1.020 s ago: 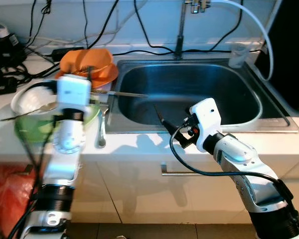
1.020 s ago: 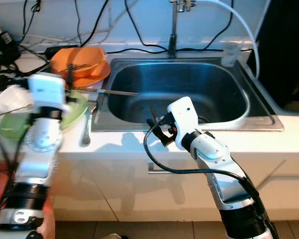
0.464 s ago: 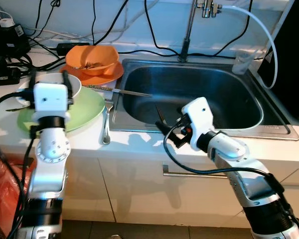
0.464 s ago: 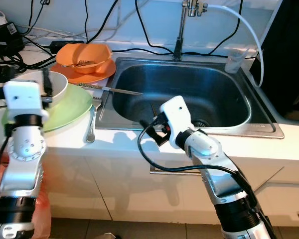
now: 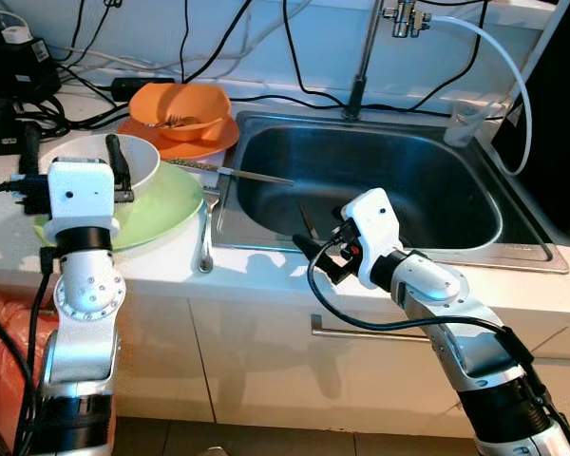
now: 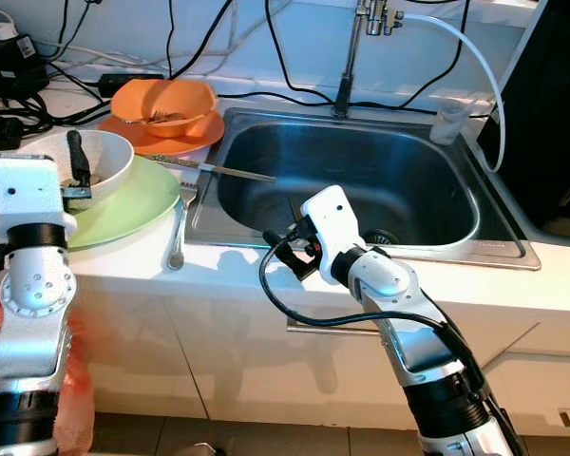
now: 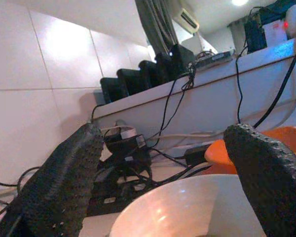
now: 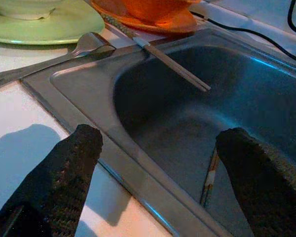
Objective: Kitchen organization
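Above the surface (image 5: 266,275), the left gripper (image 7: 163,177) hovers wide open, empty, over a white bowl (image 5: 104,157). Nearby, the right gripper (image 8: 158,182) gapes empty at the sink (image 5: 361,180) edge.

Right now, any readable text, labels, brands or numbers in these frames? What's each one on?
None readable.
No lettering can be made out on the orange bowl, the white bowl, the green plate, the sink or the clear cup.
The black boxes on the ledge are too blurred to show any marking.
Both gripper housings look blank.
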Robot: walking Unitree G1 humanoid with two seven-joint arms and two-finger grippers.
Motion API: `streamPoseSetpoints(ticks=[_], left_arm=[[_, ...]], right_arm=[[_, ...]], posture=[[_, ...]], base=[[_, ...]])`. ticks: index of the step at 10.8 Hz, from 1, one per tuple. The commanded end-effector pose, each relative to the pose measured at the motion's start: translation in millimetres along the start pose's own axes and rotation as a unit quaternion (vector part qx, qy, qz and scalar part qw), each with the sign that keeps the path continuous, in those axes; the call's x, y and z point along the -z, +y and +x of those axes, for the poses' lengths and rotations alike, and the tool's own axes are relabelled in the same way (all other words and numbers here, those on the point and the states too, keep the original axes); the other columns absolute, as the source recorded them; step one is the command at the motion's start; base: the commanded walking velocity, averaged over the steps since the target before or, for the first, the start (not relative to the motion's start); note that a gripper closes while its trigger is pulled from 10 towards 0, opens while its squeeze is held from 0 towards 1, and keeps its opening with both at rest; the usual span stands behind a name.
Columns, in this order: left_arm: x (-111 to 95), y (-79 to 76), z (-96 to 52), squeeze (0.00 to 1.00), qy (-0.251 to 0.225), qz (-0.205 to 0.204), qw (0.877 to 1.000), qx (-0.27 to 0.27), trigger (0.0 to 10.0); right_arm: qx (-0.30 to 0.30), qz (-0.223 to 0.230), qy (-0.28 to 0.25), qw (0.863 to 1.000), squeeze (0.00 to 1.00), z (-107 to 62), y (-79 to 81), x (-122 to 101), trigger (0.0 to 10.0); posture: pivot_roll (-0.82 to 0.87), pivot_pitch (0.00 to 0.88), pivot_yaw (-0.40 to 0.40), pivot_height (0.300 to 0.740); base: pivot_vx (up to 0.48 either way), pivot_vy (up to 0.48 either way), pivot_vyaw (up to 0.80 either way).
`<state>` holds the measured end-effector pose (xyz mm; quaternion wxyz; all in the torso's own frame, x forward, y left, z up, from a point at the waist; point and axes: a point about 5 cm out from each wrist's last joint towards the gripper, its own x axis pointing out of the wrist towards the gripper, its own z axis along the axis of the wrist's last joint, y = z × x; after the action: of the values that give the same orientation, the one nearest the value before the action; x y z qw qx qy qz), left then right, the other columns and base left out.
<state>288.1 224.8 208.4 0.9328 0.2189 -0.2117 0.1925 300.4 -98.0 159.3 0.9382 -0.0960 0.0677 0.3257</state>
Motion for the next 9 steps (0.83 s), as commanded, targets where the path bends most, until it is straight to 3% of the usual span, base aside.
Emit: streamPoseSetpoints(ticks=[1,6,9], left_arm=[[-1,6.3,-3.2,1.00,0.003,0.006,1.000,-0.016,10.0],[3,21.2,-13.0,1.00,0.032,0.026,0.998,-0.057,10.0],[11,17.2,-14.3,1.00,0.055,0.008,0.997,-0.055,10.0]], right_arm=[[-0.008,-0.008,-0.006,1.000,0.00,3.3,-0.2,-3,10.0],[-0.025,-0.014,-0.009,1.000,0.00,10.2,0.3,-4,10.0],[-0.023,-0.016,-0.008,1.000,0.00,8.9,-1.6,-4,10.0]], posture=[[0.13,0.000,-0.052,0.740],[0.16,0.000,-0.079,0.740],[0.15,0.000,-0.078,0.740]], base=[[0.000,0.000,0.00],[0.000,0.000,0.00],[0.000,0.000,0.00]])
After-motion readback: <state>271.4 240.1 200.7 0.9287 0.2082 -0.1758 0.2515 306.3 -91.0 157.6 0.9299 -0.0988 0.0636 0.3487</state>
